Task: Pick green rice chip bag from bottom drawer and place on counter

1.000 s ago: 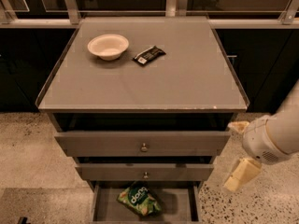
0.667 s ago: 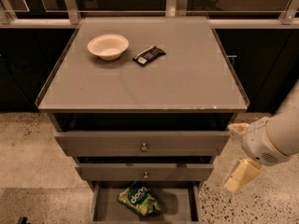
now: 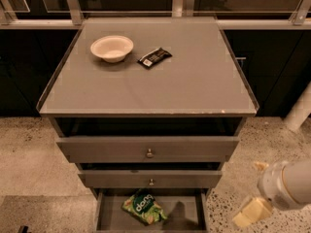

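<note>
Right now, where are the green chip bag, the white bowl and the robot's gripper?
green rice chip bag (image 3: 143, 206), camera view, its dark logo patch
white bowl (image 3: 104, 48), camera view, its inner wall
gripper (image 3: 248, 194), camera view, lower right, gap between open fingers

Arm (image 3: 291, 183): white, enters from the right edge, wrist low.
Gripper (image 3: 250, 192): lower right, cream fingers spread apart, empty.

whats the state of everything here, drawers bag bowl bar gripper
bottom drawer: open
upper drawers: pushed in, or nearly
bag: lying in bottom drawer, not gripped
bowl: upright, empty, on counter
bar: wrapped, flat on counter
gripper: open, empty, low, right of the drawers
</note>
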Controlling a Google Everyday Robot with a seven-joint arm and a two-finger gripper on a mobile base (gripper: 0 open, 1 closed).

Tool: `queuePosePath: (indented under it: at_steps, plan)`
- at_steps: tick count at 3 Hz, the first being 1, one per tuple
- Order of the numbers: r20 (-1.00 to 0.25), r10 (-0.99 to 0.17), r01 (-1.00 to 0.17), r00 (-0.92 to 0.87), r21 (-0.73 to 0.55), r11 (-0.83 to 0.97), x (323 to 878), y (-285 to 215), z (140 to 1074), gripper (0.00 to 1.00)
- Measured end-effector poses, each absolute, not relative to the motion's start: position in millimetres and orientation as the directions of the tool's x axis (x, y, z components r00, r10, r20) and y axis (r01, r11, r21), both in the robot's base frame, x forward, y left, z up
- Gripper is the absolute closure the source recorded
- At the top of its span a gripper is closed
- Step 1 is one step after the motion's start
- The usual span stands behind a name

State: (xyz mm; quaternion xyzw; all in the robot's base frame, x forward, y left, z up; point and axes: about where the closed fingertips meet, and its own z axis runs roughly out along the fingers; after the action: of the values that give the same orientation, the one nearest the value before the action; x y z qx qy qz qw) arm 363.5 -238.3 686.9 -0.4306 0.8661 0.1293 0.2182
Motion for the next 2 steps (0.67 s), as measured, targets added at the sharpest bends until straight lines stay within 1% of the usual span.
queuePosePath:
  at_steps: [1, 2]
  plan:
    - [-0.466, -0.650, -0.774, -0.600, 0.132, 0.620, 347.4, -238.5, 627.9, 0.00]
    - [-0.465, -0.646, -0.773, -0.605, 0.147, 0.617, 345.8, -237.3, 621.5, 0.00]
